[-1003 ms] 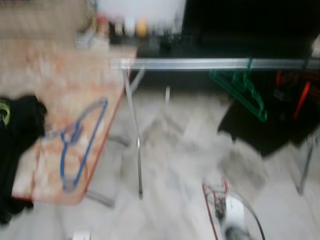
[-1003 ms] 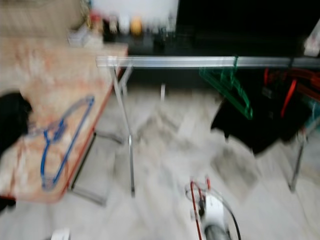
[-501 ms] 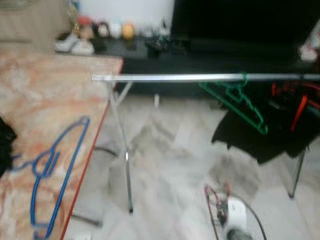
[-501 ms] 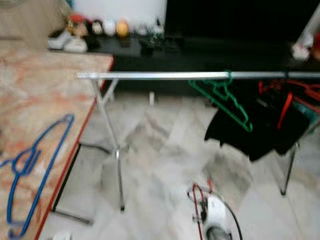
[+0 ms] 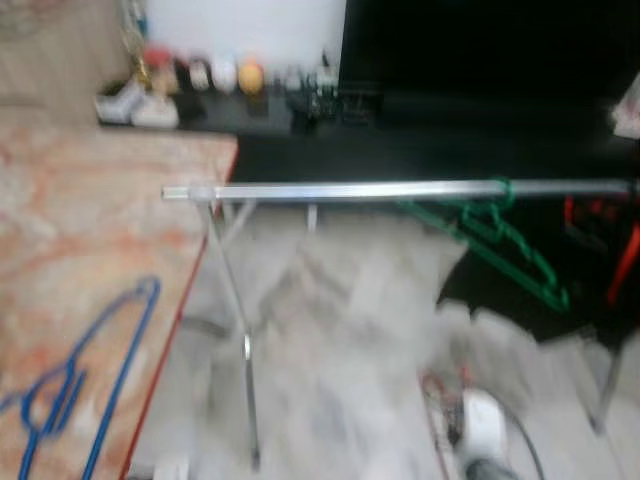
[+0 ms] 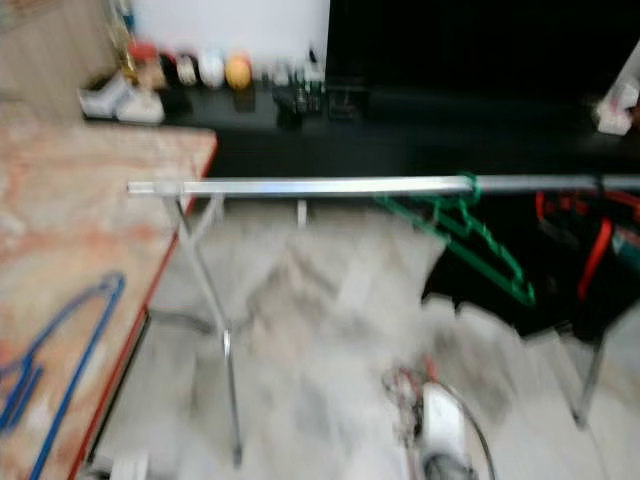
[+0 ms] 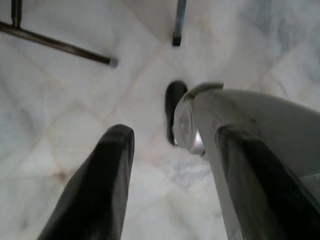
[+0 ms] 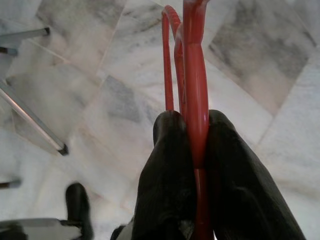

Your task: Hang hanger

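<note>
Marble tile floor [image 5: 350,330] fills most of head view, frames blurred. Wooden table [image 5: 90,250] w/ orange-ish top on robot's left, blue hanger [image 5: 80,385] lying flat on it near the edge. Metal clothes rail [image 5: 400,190] runs across mid-view, its support leg [image 5: 235,330] just beside the table edge. On the rail to the right: green hanger [image 5: 500,235] hooked on, dark garment [image 6: 480,270] hanging below/behind it, more red/orange hangers [image 6: 595,235] further right. Black low shelf [image 5: 420,105] behind w/ small items [image 5: 200,75] lined up on top, too blurred to ID. No containers discernible. Right gripper [image 8: 192,150]: fingers closed tight on red hanger [image 8: 192,60], wire pinched between both pads, hanger loop pointing along fingers over the floor, well below the rail; right arm [image 5: 475,440] low in head view. Left gripper [image 7: 170,150]: fingers apart, nothing between them, pointing down at floor beside robot's leg [image 7: 260,145] and foot [image 7: 174,102].
</note>
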You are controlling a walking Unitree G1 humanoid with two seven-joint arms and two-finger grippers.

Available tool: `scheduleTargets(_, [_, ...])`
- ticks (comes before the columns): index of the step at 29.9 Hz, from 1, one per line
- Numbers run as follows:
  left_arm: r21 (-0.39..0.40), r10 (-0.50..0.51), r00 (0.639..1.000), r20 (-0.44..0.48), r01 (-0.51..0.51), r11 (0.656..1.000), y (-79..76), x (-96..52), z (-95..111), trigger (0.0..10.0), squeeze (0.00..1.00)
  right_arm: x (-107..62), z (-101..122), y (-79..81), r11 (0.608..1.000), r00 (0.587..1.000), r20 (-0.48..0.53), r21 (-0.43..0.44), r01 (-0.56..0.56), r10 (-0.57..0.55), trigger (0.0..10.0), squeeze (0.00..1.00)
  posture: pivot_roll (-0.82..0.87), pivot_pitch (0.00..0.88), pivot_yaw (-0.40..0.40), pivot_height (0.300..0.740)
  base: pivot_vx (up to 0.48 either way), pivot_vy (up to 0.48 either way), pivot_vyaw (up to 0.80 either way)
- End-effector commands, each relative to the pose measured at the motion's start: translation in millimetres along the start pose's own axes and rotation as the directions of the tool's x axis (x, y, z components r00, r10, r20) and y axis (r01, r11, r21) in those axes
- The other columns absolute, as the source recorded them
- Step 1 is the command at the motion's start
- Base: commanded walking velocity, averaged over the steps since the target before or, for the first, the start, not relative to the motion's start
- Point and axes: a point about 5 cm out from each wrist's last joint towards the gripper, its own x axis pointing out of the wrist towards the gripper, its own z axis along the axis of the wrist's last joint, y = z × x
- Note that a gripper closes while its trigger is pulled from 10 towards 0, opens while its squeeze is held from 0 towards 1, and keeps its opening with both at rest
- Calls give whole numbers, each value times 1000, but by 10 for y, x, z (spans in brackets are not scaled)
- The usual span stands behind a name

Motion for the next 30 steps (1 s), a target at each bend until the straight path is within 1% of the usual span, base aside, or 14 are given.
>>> scheduleTargets(1, [18, -7, 1000, 0, 7, 1000, -23, 7, 16, 10000, 0, -9, 18, -115, 1000, 1000, 2, -11, 26, -26, 10000, 0, 14, 74, -29, 740, 334, 0, 0])
scheduleTargets(5, [28, -2, 1000, -1, 2, 1000, -24, 8, 18, 10000, 0, 8, 92, -81, 999, 1000, 24, -38, 6, -5, 10000, 0, 15, 74, -29, 740, 237, 0, 0])
scheduleTargets(10, [32, -3, 1000, 1, 3, 999, -50, 13, 24, 10000, 0, 54, 343, 90, 997, 991, 117, -59, -50, 57, 10000, 0, 12, 73, -26, 740, 0, 0, 0])
scheduleTargets(11, [32, -3, 1000, 1, 3, 999, -50, 13, 24, 10000, 0, 54, 343, 90, 997, 991, 117, -59, -50, 57, 10000, 0, 12, 73, -26, 740, 0, 0, 0])
scheduleTargets(16, [30, -4, 1000, 2, 4, 1000, -63, 17, 32, 10000, 0, 71, 663, 185, 988, 965, 233, -120, -92, 118, 10000, 0, 15, 74, -27, 740, 0, 0, 0])
scheduleTargets(17, [30, -4, 1000, 2, 4, 1000, -63, 17, 32, 10000, 0, 71, 663, 185, 988, 965, 233, -120, -92, 118, 10000, 0, 15, 74, -27, 740, 0, 0, 0])
scheduleTargets(18, [30, -4, 1000, 2, 4, 1000, -63, 17, 31, 10000, 0, 71, 752, 201, 988, 956, 263, -123, -98, 127, 10000, 0, 13, 75, -24, 740, 0, 0, 0])
scheduleTargets(19, [33, -1, 1000, 4, 1, 999, -60, 16, 33, 10000, 0, 65, 949, 229, 984, 934, 328, -151, -94, 139, 10000, 0, 12, 76, -24, 740, 0, 0, 0])
scheduleTargets(21, [34, 0, 1000, 5, 0, 999, -59, 16, 33, 10000, 0, 62, 995, 235, 983, 929, 343, -159, -92, 142, 10000, 0, 12, 76, -24, 740, 0, 0, 0])
scheduleTargets(23, [33, 2, 1000, 5, -3, 999, -55, 15, 32, 10000, 0, 37, 1228, 283, 976, 894, 417, -199, -86, 164, 10000, 0, 12, 76, -23, 740, 0, 0, 0])
scheduleTargets(24, [33, 2, 1000, 5, -3, 999, -55, 15, 32, 10000, 0, 37, 1228, 283, 976, 894, 417, -199, -86, 164, 10000, 0, 12, 76, -23, 740, 0, 0, 0])
scheduleTargets(25, [33, 4, 1000, 6, -4, 999, -51, 14, 28, 10000, 0, -5, 1470, 358, 968, 849, 494, -239, -76, 189, 10000, 0, 14, 76, -23, 740, 0, 0, 0])
scheduleTargets(27, [31, 10, 1000, 9, -10, 999, -44, 12, 28, 10000, 0, -58, 1686, 480, 959, 797, 556, -264, -99, 235, 10000, 0, 14, 76, -23, 740, 0, 0, 0])
scheduleTargets(30, [30, 14, 1000, 12, -14, 999, -41, 12, 30, 10000, 0, -84, 1775, 546, 954, 774, 577, -277, -115, 261, 10000, 0, 15, 76, -23, 740, 0, 0, 0])
